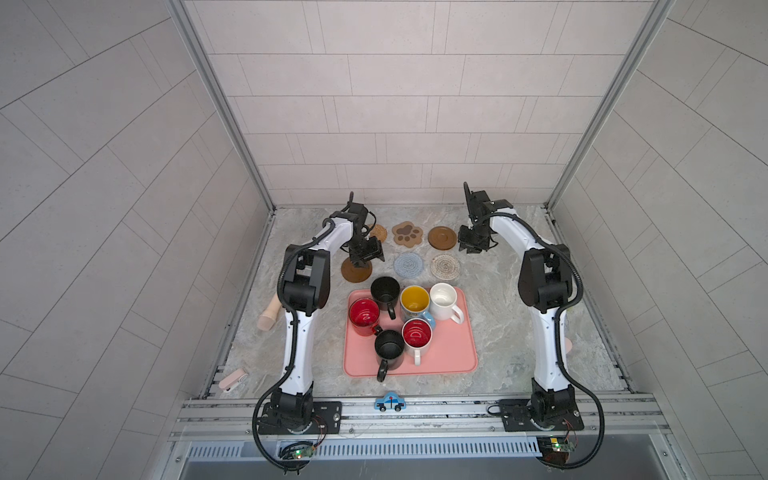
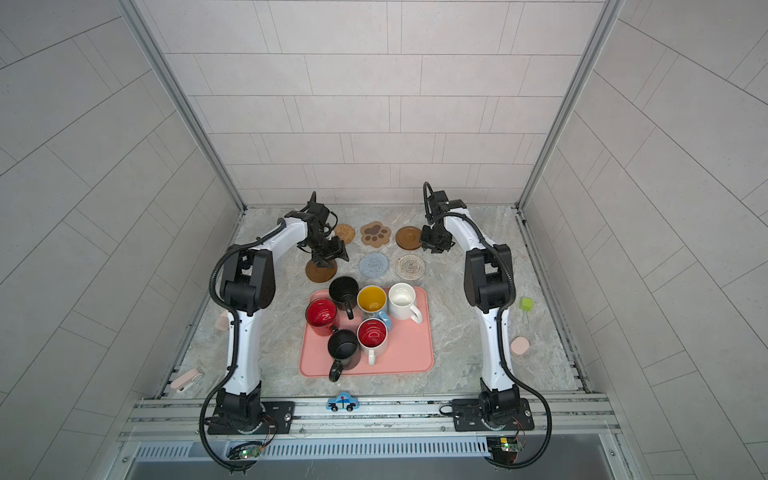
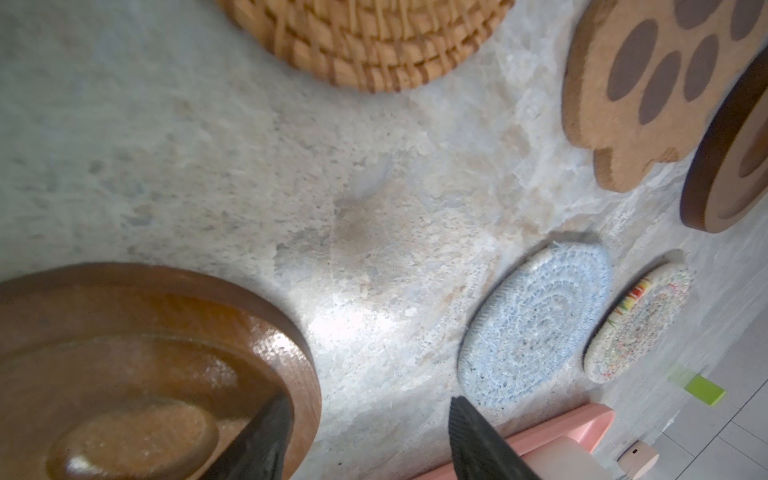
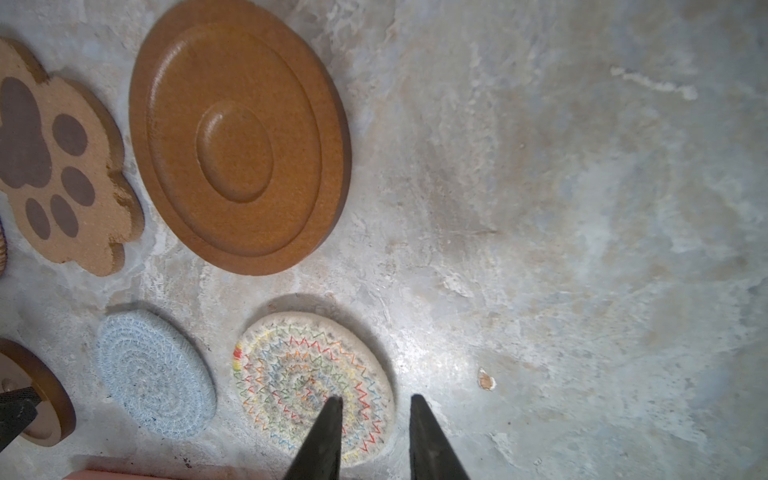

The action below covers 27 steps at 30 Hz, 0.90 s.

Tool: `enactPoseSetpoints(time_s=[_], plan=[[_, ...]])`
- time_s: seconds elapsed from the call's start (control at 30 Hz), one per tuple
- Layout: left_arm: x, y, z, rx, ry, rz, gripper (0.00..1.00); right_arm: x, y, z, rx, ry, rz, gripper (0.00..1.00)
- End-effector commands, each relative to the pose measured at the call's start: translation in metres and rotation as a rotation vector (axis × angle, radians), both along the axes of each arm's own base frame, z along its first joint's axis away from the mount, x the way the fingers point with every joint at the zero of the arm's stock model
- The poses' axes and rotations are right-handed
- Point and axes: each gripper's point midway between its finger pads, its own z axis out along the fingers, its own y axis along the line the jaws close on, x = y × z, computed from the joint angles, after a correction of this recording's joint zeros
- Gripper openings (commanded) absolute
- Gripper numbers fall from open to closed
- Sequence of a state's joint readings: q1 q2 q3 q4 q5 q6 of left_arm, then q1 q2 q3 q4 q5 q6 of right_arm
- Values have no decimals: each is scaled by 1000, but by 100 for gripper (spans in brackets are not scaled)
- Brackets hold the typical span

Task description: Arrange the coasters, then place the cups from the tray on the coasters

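Jaws of the left gripper (image 3: 370, 401) are standing apart, straddling the rim of a dark brown wooden round coaster (image 1: 351, 275) and clamping nothing; contact cannot be confirmed. Jaws of the right gripper (image 4: 376, 401) are standing narrowly apart and empty, hanging over the edge of the cream crochet coaster (image 4: 311, 386). Six coasters are lying on the marbled desk (image 1: 507, 332) in two rows. Behind are lying the woven rattan round coaster (image 1: 380, 233), tan paw-shaped coaster (image 1: 407, 235) and second wooden round coaster (image 1: 442, 237). In front are lying the straddled round, the grey-blue crochet coaster (image 1: 408, 264) and the cream one. Six handled cups (image 1: 443, 299) are sitting on the salmon-pink rectangular tray (image 1: 453, 353), just beside the front row.
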<state>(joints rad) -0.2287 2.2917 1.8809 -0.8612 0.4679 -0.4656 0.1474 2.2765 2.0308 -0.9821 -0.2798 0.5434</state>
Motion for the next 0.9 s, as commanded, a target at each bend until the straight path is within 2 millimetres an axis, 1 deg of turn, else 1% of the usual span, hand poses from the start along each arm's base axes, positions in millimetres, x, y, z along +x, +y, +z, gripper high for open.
enactPoseSetpoints(time_s=[0.0,0.17,0.4,0.67,0.87], plan=[[0,-13,-10,-26,22,-4,68,-1,-6,10,-22,-5,-13,31],[4,-20,-7,-44,9,-10,68,-1,-6,10,-21,-5,-14,31],[6,-28,-7,-71,8,-20,68,-1,-6,9,-22,-2,-13,31],[11,-39,-1,-94,-10,-34,68,-2,-7,9,-21,-1,-13,31],[11,-43,-2,-106,-6,-40,68,-2,-7,10,-24,-1,-10,31]])
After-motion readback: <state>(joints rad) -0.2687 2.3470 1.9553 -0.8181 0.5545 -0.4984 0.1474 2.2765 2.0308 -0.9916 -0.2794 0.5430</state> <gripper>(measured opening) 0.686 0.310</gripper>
